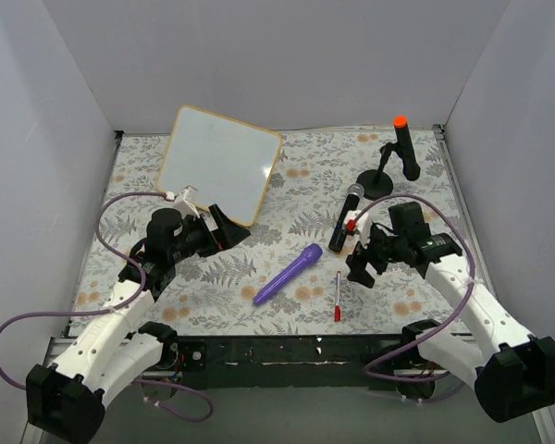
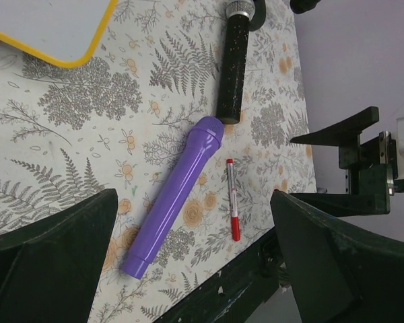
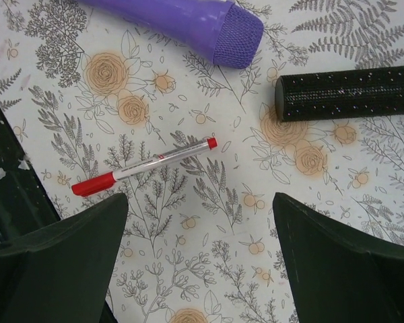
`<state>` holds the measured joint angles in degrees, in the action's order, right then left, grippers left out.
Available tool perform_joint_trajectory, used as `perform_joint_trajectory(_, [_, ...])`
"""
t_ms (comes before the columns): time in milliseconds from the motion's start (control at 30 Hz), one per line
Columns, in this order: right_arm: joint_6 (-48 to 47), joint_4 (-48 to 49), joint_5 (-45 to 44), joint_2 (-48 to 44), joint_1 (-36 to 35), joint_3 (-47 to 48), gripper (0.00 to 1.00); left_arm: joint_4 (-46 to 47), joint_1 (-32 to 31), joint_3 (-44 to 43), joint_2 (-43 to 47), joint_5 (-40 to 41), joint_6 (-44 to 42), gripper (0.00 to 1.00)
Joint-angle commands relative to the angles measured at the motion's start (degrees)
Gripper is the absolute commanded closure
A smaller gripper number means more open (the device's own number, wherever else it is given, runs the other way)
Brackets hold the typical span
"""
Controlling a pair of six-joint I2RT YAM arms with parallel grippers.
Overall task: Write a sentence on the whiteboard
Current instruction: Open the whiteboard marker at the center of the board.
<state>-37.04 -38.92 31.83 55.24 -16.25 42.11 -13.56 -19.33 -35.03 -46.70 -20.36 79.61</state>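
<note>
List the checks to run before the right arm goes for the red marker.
1. Right end effector open and empty: ok, jaws spread wide with nothing between them.
2. Red marker free to grasp: ok, lying flat, apart from the purple microphone and the black microphone.
3. Marker cap off: not ok, the red cap looks to be on.
4. Whiteboard face ready: ok, nothing lies on it and no writing is visible.
5. Left end effector empty: ok, open and holding nothing.
</note>
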Motion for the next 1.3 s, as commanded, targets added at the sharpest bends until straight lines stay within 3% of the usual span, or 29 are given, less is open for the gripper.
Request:
perform_joint_trajectory(0, [5.56, 6.83, -11.07, 5.29, -7.2, -0.36, 0.04, -1.99, -4.03, -1.98, -1.29, 4.45, 1.33, 0.02])
perform_joint_trajectory(333, [10.05, 8.77, -17.15, 18.66, -19.24, 0.34, 0.16, -1.73, -5.72, 0.74, -0.33, 7.35, 1.6, 0.02])
perform_joint_trajectory(600, [10.32, 6.05, -17.95, 26.22, -21.45, 2.19, 0.22, -2.61, -5.63, 2.24, 2.31, 9.72, 0.02, 0.02])
perform_joint_trajectory(833, [9.97, 4.73, -19.09, 29.39, -23.65, 3.07, 0.31, -3.05, -5.63, 2.51, 3.71, 10.25, -1.3, 0.02])
perform_joint_trajectory(1067, [4.88, 2.8, -22.86, 29.48, -24.79, 3.42, 0.55, -3.22, -5.63, 3.73, 6.18, 9.29, -1.57, 0.02])
perform_joint_trajectory(1267, [-0.04, 1.38, -26.2, 27.03, -24.97, 0.97, 0.56, -2.35, -5.63, 4.88, 6.27, 7.0, -1.39, 0.02])
